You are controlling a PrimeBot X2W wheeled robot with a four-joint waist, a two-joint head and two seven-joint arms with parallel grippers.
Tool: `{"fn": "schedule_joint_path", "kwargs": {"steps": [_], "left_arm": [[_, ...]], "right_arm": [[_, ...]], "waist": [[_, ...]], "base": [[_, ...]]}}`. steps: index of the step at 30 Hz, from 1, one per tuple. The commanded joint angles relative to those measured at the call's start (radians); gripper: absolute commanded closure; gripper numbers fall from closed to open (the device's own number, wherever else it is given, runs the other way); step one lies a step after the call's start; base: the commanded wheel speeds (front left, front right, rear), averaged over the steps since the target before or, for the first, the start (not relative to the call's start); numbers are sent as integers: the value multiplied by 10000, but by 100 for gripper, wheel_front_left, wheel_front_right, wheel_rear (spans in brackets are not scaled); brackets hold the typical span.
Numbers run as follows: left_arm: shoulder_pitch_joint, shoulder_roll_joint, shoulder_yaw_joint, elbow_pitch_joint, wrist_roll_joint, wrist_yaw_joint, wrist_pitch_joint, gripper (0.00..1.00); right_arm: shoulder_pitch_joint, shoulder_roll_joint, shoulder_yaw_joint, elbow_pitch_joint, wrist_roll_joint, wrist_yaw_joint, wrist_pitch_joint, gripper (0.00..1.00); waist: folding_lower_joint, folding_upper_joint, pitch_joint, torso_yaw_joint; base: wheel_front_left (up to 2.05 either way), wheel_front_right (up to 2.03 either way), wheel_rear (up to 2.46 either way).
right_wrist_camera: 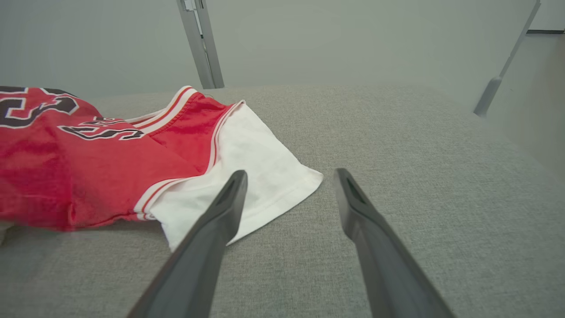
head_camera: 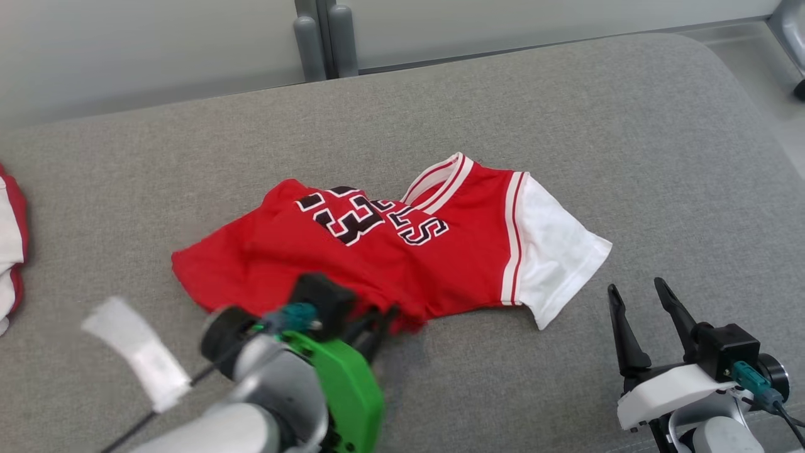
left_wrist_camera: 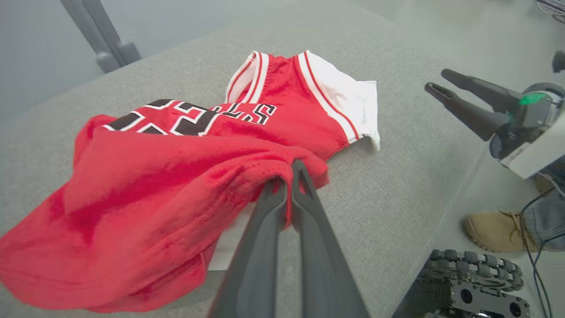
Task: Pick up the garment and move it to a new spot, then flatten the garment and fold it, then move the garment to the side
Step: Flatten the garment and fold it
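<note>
On the grey cushion [head_camera: 566, 113] the garment [head_camera: 402, 264] lay crumpled near the middle. It was a red jersey with black-and-white lettering across the chest and a striped collar [head_camera: 440, 179]. Its white sleeve [head_camera: 553, 251] was spread flat toward the robot's right.

The left gripper [head_camera: 377, 322] was at the garment's near hem, its wrist blurred in the head view. Seen from the left wrist, this gripper [left_wrist_camera: 289, 176] had its two fingers [left_wrist_camera: 260, 238] pressed together with red cloth pinched between the tips. The hem bunched up around them, and a loose fold sagged to that view's left. A pale patch showed under the fold; what it was could not be told.

The right gripper [head_camera: 636, 296] stood over bare cushion near the sleeve's outer corner, apart from it. Its fingers were spread wide and held nothing. In the right wrist view one of its fingers [right_wrist_camera: 212, 229] crossed the sleeve's edge in the picture, while the other had only grey fabric behind it.

At the cushion's left edge lay another red-and-white cloth [head_camera: 9, 245], cut off by the frame. A white tag [head_camera: 135, 352] hung blurred on a cable beside the left arm. Two grey posts [head_camera: 324, 38] rose behind the cushion. In the left wrist view a tan shoe [left_wrist_camera: 494, 229] rested on the floor past the cushion's edge.
</note>
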Motion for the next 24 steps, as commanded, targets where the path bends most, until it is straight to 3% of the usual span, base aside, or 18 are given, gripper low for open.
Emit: {"fn": "schedule_joint_path", "kwargs": {"steps": [1,5,9,10,11,18,20,24], "left_arm": [[-36,-183,-266,251,69,-88,205,100],[480,-954,-910,1664,-376,-395,577,100],[976,-1493,-802,3090,-667,-598,-128,100],[1073,-1654,-691,3302,-671,-556,-454,60],[1209,-1798,-583,3505,-732,-519,-731,0],[2286,-2178,-95,3533,-1592,-920,-1817,0],[2714,-1944,86,3277,-1952,-985,-1985,0],[3452,-1352,742,3027,-2438,-565,-2526,0]], "right_arm": [[-88,-10,25,16,32,-7,-30,0],[-78,-16,34,-26,64,-7,-30,0],[85,-77,-105,-2,46,-7,-30,0],[83,-78,-129,-16,57,-7,-30,0],[87,-77,-148,-28,62,-7,-30,0],[40,-11,-184,-22,-10,-7,-30,0],[14,-5,-187,-27,-17,-7,-30,0],[80,-37,-212,-59,-15,-7,-30,0]], "waist": [[0,0,-22,-92],[0,0,9,-334],[0,0,90,-404],[0,0,126,-408],[0,0,147,-409],[0,0,189,-283],[0,0,178,-232],[0,0,150,-59]], "base": [[0,0,0],[0,0,0],[0,0,0],[0,0,0],[0,0,0],[0,0,0],[0,0,0],[0,0,0]]}}
